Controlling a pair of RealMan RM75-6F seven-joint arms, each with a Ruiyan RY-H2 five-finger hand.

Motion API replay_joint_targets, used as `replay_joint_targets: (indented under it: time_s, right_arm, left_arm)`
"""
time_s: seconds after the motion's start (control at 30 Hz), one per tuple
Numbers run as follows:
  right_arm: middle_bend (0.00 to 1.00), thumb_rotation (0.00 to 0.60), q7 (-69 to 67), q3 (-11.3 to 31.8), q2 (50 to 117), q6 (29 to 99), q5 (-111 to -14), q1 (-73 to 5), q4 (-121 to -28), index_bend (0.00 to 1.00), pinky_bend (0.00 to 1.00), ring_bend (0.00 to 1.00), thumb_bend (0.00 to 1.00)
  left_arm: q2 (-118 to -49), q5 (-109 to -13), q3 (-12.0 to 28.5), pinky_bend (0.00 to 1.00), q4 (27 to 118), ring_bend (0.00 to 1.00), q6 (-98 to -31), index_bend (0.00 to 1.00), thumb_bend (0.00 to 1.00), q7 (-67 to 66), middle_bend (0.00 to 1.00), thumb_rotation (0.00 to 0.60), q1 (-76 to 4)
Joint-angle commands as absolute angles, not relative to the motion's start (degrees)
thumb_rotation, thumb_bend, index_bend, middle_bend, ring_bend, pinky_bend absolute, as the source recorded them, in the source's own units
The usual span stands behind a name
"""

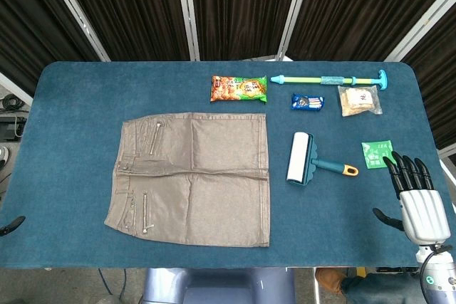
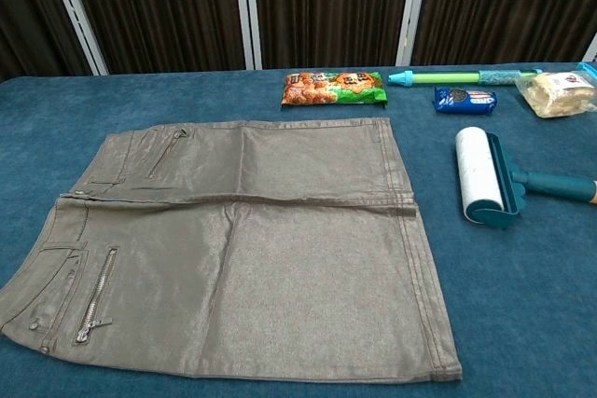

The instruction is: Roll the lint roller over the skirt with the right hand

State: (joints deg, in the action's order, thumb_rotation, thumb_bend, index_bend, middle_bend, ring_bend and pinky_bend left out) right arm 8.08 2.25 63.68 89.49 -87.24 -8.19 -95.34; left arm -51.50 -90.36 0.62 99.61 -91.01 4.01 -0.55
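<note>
A grey-brown skirt [image 1: 191, 179] [image 2: 238, 244] lies flat on the blue table, waistband and zips to the left. Just right of it lies the lint roller [image 1: 306, 158] [image 2: 490, 176]: a white roll in a teal frame, with a teal handle ending in an orange tip that points right. My right hand [image 1: 415, 194] hovers over the table's front right corner, to the right of and nearer than the roller handle, with fingers spread and nothing in it. Only a dark tip of my left hand [image 1: 11, 225] shows at the left edge. The chest view shows neither hand.
Along the far side lie a snack bag [image 1: 239, 89], a green and blue long-handled tool [image 1: 329, 79], a small blue packet [image 1: 307, 102] and a clear bag of biscuits [image 1: 358, 100]. A green sachet [image 1: 377, 153] lies just beyond my right hand.
</note>
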Motion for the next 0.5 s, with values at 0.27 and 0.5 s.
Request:
replay_joint_targets:
  time_s: [0.27,0.5]
  right_arm:
    - [0.00,0.600,8.9,4.0,65.3,81.9,-83.0,-11.2,-94.8,0.00,0.00,0.00,0.00]
    - [0.00,0.600,14.3,7.9,70.0,65.9,-74.5,-20.7,-90.2,0.00,0.00,0.00,0.02]
  left_arm:
    - [-51.9,-89.0,0.9,0.00,99.4,0.00,-89.9,0.00,0.00,3.2,0.00,0.600,-0.9]
    - [-53.1,-85.9,1.8,0.00,98.9,0.00,-86.6,0.00,0.00,1.1,0.00,0.600,-2.4]
